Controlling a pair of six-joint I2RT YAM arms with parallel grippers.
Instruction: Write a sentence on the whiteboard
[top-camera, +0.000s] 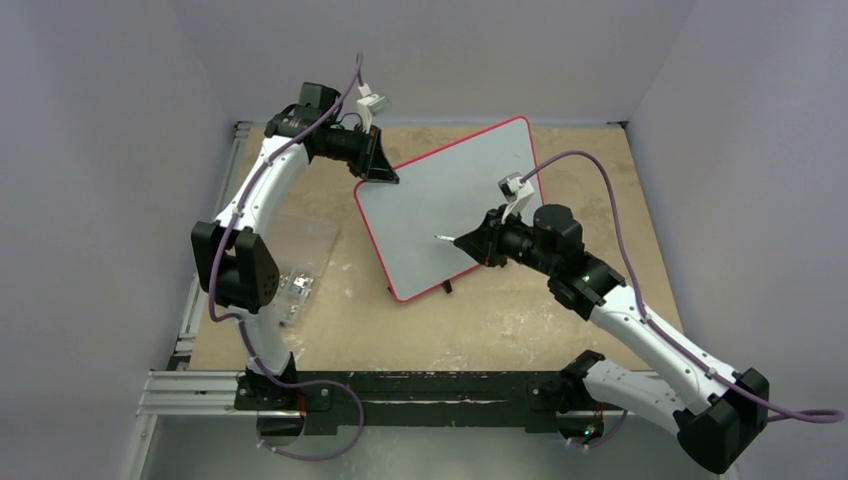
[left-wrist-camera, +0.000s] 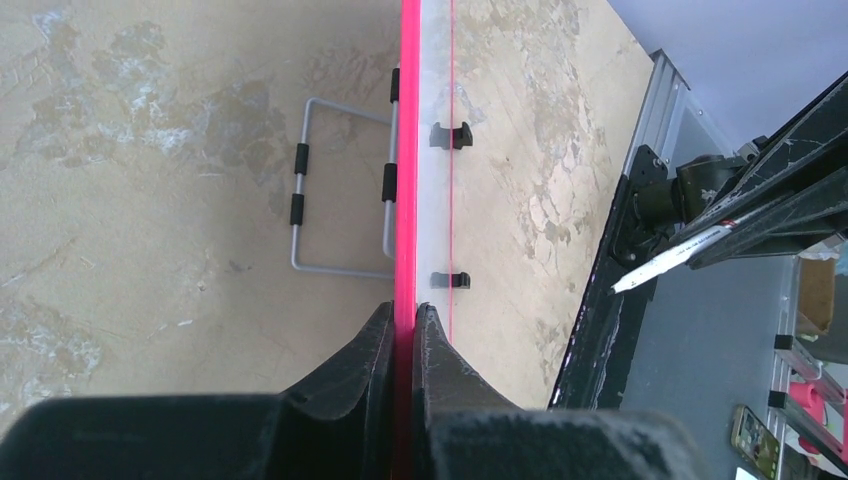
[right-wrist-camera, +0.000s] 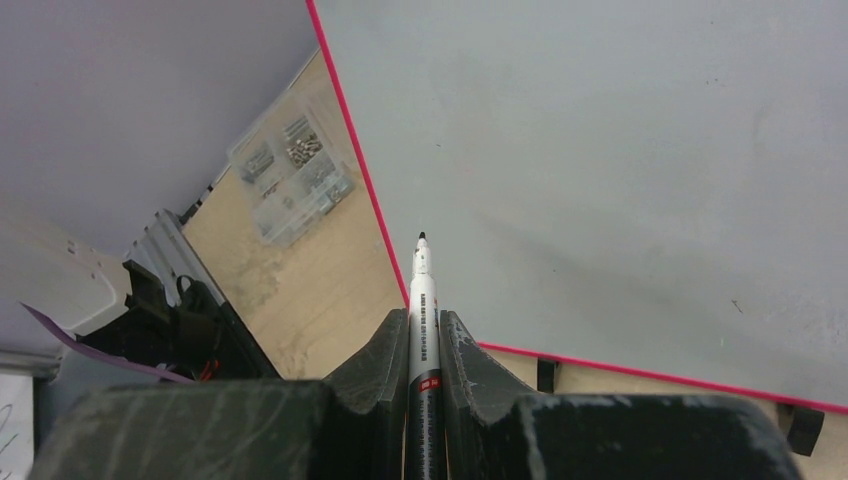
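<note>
The whiteboard (top-camera: 450, 195), red-rimmed, lies tilted across the middle of the table. Its face is plain, and the sentence is not visible anywhere on it. My left gripper (top-camera: 383, 170) is shut on the board's far-left edge; in the left wrist view both fingers pinch the red rim (left-wrist-camera: 407, 200) where the left gripper (left-wrist-camera: 408, 312) closes. My right gripper (top-camera: 465, 241) is shut on a white marker (top-camera: 446, 238). In the right wrist view the marker (right-wrist-camera: 423, 290) sticks out of the right gripper (right-wrist-camera: 424, 322), its black tip over the whiteboard (right-wrist-camera: 600, 150) just inside the left rim.
A clear plastic box of small parts (top-camera: 298, 284) sits on the table left of the board, also the parts box (right-wrist-camera: 290, 178) in the right wrist view. A wire stand (left-wrist-camera: 340, 190) shows under the board. Grey walls enclose the table; an aluminium rail (top-camera: 200, 385) runs along the near edge.
</note>
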